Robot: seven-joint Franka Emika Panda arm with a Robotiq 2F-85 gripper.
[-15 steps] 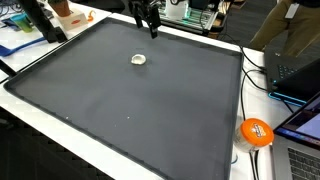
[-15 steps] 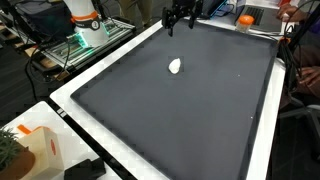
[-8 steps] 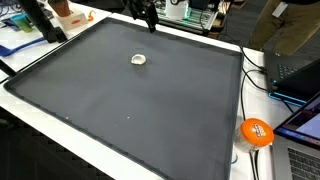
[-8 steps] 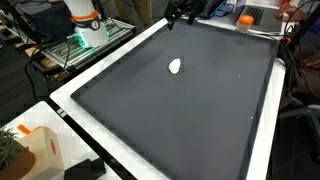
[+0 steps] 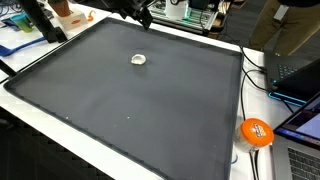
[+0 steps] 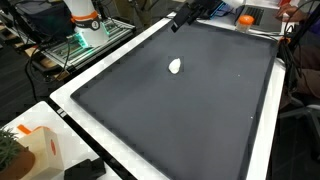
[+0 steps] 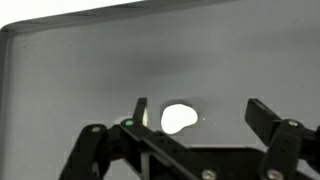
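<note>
Exterior view, mat: in an exterior view a dark grey mat (image 5: 150,120) covers most of a white table (image 5: 232,150).
Exterior view, white object: a small, round, pale white object (image 5: 139,59) lies flat on the mat, in its far half and well inside the far edge.
Exterior view, gripper: the gripper (image 5: 143,14) hangs above the mat's far edge, raised off the surface.
Exterior view, offset: the white object is nearer the camera than the gripper, well apart from it, with nothing touching it.
Exterior view, surroundings: an orange round thing (image 5: 256,132) sits on the table just off one corner of the mat.

Exterior view, mat: in an exterior view the mat (image 6: 190,120) runs away from the camera inside a white border.
Exterior view, white object: it (image 6: 176,66) rests on the mat's far half, alone.
Exterior view, gripper: it (image 6: 180,22) is high over the far edge; bare mat lies between it and the white object.

Wrist view, gripper: the gripper (image 7: 198,105) has its jaws spread wide, and both fingers (image 7: 265,117) are dark and hold nothing.
Wrist view, white object: it (image 7: 178,118) shows in the gap between the fingers, closer to the finger at the picture's left, down on the mat (image 7: 90,70).
Wrist view, contact: neither finger touches it.
</note>
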